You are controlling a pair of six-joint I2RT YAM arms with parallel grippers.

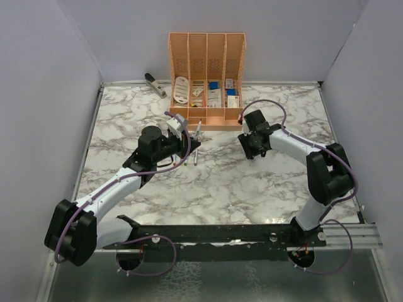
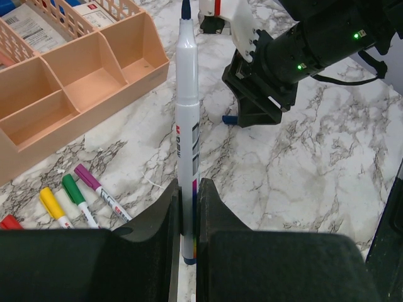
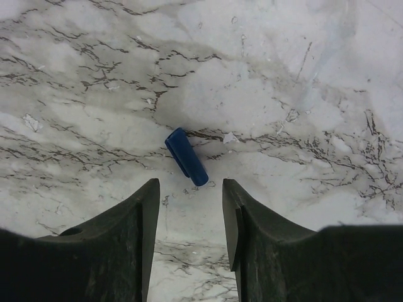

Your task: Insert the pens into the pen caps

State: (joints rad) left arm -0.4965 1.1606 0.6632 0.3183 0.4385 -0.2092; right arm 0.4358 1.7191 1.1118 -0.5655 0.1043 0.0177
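Left wrist view: the left gripper (image 2: 189, 189) clamps one whitish marker pen with a blue tip (image 2: 187, 113) above the white marble table (image 2: 302, 176), where three pens capped yellow, green and purple (image 2: 75, 194) lie side by side. Right wrist view: one small blue plastic cap (image 3: 186, 157) lies on the marble just ahead of the right gripper (image 3: 190, 189), whose fingers are parted and empty.

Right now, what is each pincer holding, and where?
Left pincer clamps the blue-tipped pen near its rear end. Right pincer is open, holding nothing.
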